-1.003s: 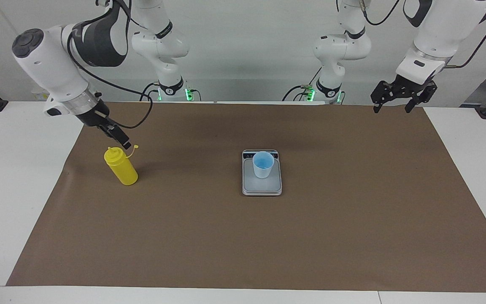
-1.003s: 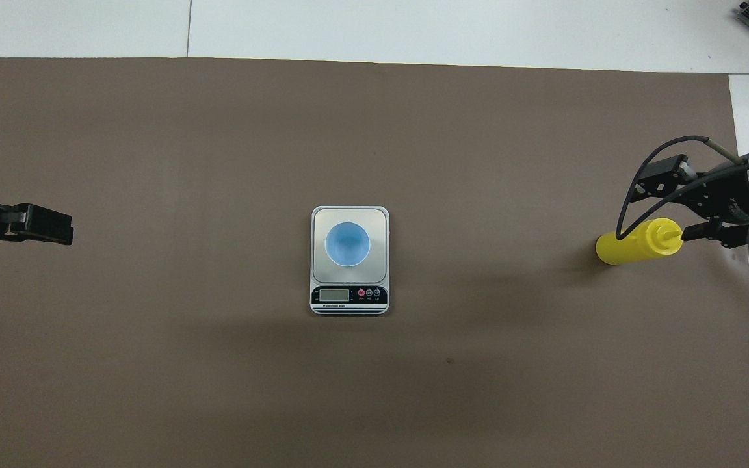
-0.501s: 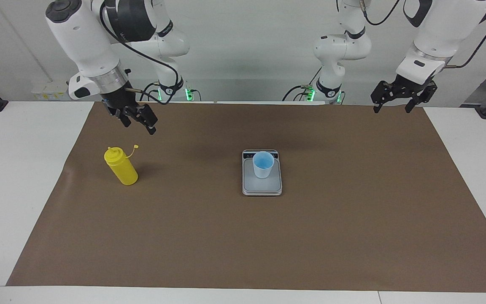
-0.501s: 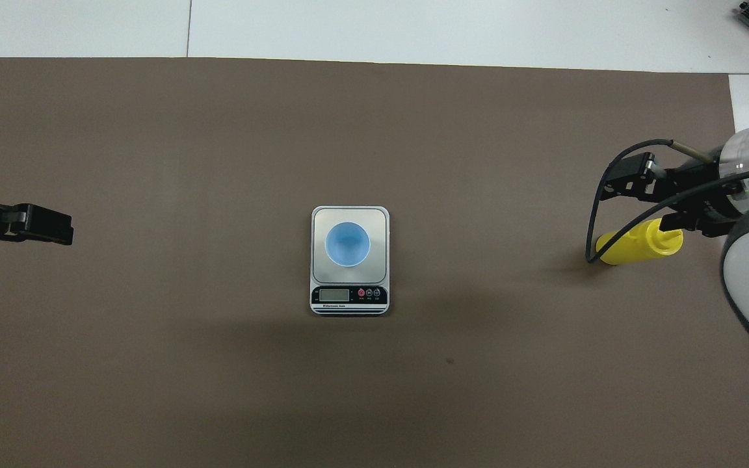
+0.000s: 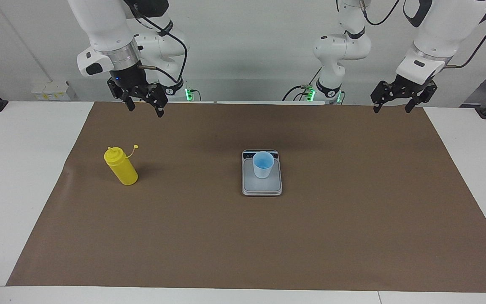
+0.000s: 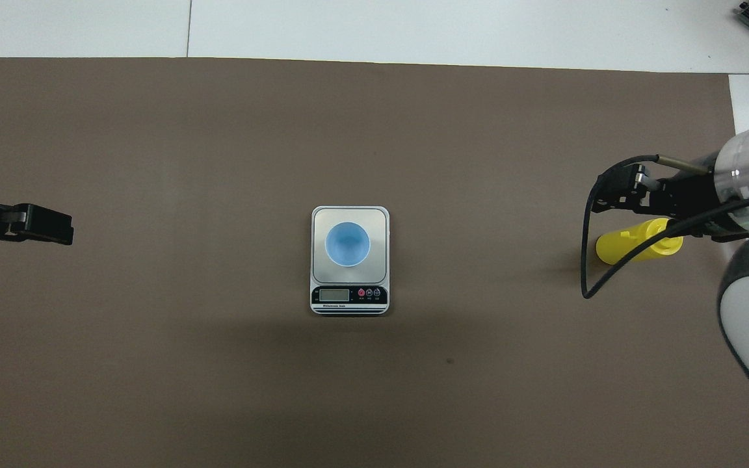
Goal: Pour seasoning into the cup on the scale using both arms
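**Seasoning bottle upright, untouched, both pincers up**

Seasoning bottle (image 5: 120,166) yellow, stands upright on brown mat (image 5: 310,236) toward the right arm's end of the surface (image 5: 15,190), cap hanging off on its tether. Nothing touches it. Cup (image 5: 263,164) light blue, sits on scale (image 5: 262,188) mid-mat, well apart from bottle; scale display strip on the robots' edge. Right pincer (image 5: 144,107) raised high over the mat near the bottle, fingers apart, holding nothing. Left pincer (image 5: 392,105) waits in the air at the left arm's end, fingers apart, holding nothing.
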Controlling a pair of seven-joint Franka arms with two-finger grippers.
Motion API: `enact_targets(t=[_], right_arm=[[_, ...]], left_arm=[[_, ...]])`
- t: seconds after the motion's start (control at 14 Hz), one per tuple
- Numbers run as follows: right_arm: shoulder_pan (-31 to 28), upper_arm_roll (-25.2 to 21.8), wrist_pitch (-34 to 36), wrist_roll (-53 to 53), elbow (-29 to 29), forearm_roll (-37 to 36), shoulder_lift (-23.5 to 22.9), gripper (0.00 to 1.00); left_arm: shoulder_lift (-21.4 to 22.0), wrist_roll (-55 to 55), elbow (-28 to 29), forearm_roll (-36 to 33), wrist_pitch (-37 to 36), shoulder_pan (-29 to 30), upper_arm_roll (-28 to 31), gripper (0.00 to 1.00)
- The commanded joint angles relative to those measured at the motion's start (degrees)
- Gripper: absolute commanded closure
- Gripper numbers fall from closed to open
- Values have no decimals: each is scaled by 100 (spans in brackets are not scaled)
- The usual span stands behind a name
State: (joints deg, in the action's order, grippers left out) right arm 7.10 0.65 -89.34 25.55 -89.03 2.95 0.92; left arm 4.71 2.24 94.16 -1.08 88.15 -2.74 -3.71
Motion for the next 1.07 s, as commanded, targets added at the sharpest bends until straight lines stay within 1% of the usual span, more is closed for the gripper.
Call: enact_targets(t=[0.0, 0.14, 0.79, 1.0], right_arm=[[-59, 58, 250, -383, 132, -119, -92, 0], [-120, 49, 251, -682, 61, -110, -65, 0], [-217, -4, 216, -753, 0, -66, -65, 0], [-226, -13, 163, -1148, -9, -128, -65, 0]], left_arm=[[144, 57, 121, -6, -35, 63, -51, 0], [144, 57, 121, -6, -34, 63, -51, 0], [144, 57, 121, -6, -35, 63, -51, 0], [144, 49, 121, -6, -43, 72, -51, 0]])
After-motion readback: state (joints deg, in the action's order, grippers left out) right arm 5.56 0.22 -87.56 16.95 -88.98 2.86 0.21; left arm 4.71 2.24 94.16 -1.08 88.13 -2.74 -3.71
